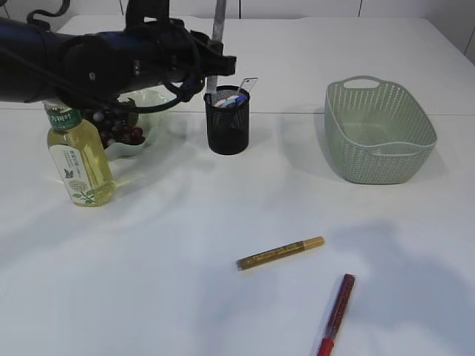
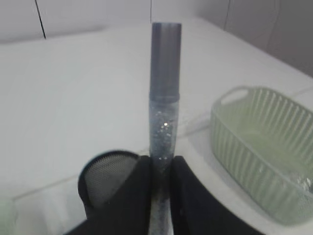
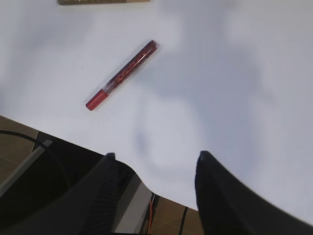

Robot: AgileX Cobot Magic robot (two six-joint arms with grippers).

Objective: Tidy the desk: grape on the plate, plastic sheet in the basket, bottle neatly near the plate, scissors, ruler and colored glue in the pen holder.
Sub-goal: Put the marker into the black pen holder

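Three views. Exterior: left gripper (image 1: 213,65) clamped on silver glue tube (image 1: 218,26), upright above pen holder (image 1: 228,119); keep vertical, lower centred. Left wrist: tube pinched low. Right wrist: right gripper (image 3: 154,161) open, empty, red glue pen (image 3: 122,74) on table.

A matte black robot arm (image 1: 82,63) is showing looped black cables along its body, while the right tool (image 3: 154,188) is displaying two broad, rounded black fingers (image 3: 225,196).
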